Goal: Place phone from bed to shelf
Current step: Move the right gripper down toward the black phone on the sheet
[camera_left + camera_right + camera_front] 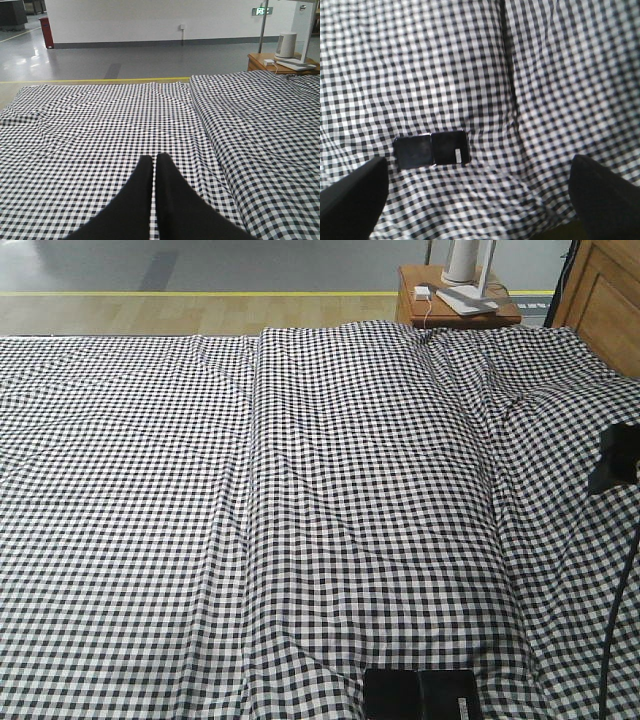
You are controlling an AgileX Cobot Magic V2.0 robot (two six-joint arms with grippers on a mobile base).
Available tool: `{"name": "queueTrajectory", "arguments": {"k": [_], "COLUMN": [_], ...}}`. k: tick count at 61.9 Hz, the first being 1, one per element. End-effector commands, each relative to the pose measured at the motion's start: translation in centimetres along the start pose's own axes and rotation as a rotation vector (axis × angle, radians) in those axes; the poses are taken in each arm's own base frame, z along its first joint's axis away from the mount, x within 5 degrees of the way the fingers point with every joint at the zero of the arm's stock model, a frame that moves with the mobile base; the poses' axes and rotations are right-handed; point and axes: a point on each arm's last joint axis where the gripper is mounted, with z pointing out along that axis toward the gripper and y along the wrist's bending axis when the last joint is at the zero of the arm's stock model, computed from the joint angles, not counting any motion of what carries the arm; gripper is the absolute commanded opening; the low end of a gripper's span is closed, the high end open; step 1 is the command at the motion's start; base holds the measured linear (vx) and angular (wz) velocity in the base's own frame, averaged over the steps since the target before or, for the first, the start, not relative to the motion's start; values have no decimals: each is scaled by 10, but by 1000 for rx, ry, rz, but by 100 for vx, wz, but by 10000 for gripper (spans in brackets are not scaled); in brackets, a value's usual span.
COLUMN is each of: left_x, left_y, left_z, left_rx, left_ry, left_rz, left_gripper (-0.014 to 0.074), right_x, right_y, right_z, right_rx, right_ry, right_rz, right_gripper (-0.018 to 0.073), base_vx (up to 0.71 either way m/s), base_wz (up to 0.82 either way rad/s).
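Phone point(431, 150) lies flat on the bed point(300, 490); the right gripper point(477, 162) is spread wide over it and the left gripper point(155, 158) is pressed together.

The front view takes in most of the gingham bed, with the phone at its near edge, right of centre, and a brown bedside table point(455, 306) beyond the far corner. The left wrist view shows the grey hall floor point(125, 60) and white wall, a white cylinder point(286, 45) on that table, and its two dark fingers point(137, 200) meeting over bare cloth, well away from the phone. Only the right wrist view looks straight down on the phone, which lies nearer the left finger point(355, 197) and touches neither. A small white sticker point(457, 155) sits on its right half, the print too small to read. A green sign point(262, 10) on the wall is lit but illegible.
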Motion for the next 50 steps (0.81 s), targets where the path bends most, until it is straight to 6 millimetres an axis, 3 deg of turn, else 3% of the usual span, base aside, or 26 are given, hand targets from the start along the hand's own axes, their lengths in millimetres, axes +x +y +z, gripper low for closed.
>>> {"name": "queueTrajectory", "arguments": {"k": [1,12,22,40,50], "left_x": [-5,-5,-5,-5,-5], "left_y": [0,0,0,0,0], "left_z": [0,0,0,0,0], "left_rx": [-3,-3,-3,-3,-3], "left_ry": [-72,-72,-72,-72,-72], "left_rz": [-9,-9,-9,-9,-9], "left_gripper": [1,1,1,1,1], "right_x": [-13,-21,-22,-8,2], "right_y": [-18,-55,-75,-81,-78], "right_z": [0,41,84,174,212], "right_rx": [-82,-186,-244,-426,-562], "right_ry": [-52,9,89,272,313], "right_rz": [25,53,70,46,61], "right_gripper": [670,646,642,636,631], "base_vx": [0,0,0,0,0], "base_wz": [0,0,0,0,0]}}
